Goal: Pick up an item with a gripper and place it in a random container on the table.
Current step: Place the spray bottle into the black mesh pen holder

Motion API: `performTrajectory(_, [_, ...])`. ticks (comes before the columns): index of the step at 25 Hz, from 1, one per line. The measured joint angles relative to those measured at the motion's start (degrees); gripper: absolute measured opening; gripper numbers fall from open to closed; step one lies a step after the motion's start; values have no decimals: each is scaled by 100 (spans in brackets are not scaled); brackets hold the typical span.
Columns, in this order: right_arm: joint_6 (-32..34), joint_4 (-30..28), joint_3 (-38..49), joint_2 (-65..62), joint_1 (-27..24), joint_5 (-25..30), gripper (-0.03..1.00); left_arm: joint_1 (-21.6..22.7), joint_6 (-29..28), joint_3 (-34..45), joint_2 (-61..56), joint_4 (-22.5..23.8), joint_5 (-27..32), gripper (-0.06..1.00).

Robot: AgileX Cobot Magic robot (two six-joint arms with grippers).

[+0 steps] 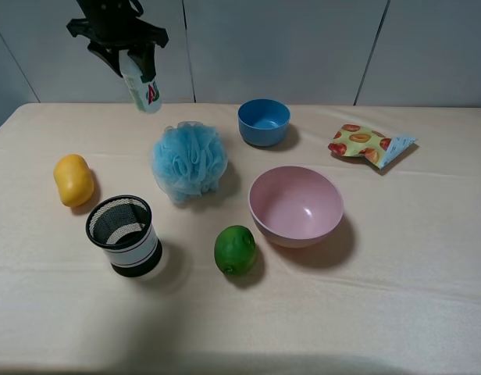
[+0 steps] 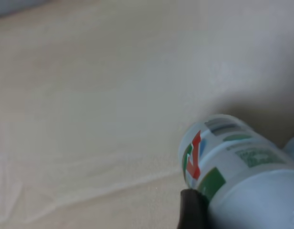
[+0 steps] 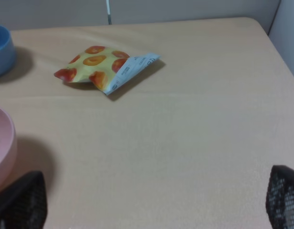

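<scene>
- Bottle [image 1: 147, 94] is in the air over the table's [image 1: 381, 312] back-left edge. The left gripper [image 1: 135, 66] is clamped tight on its upper part, and the body hangs tilted below the jaws.
- Left wrist view: one black finger [image 2: 192, 210] presses against the label side, base end pointing away.
- Right gripper [image 3: 154, 198] is spread wide with nothing in it, on the side with the snack packet [image 3: 106, 67].
- Step in hand, as I read it: carry to the mesh cup [image 1: 135, 246] at front-left. It stands near the yellow fruit [image 1: 73, 180] and well apart from the bottle.
- To do it well:
  - Keep height until centred over the cup mouth.
  - Bring the bottle nearer upright and lower it base first.
  - Release only once it is inside the rim.
  - Stay left of the blue loofah [image 1: 190, 160].
- The cup looks light, so a knock on the rim would likely tip it.
- Materials:
  - Bottle: smooth hard white plastic, round body, glossy label. It could swivel in the grip.
  - Cup: black wire mesh cylinder with a white band.
  - Table: matte beige with faint grain.
</scene>
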Motion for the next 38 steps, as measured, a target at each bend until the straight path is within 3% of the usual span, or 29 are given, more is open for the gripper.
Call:
performTrajectory(8, [0,0,0,0,0,0,69,0,-70,413,-717,-18,5,52])
performTrajectory(28, [0,0,0,0,0,0,69,-133,-72,3953,-3157,3,-9,52])
performTrajectory(38, [0,0,0,0,0,0,69,-133,-180,4870,-4410,-93,-4,52])
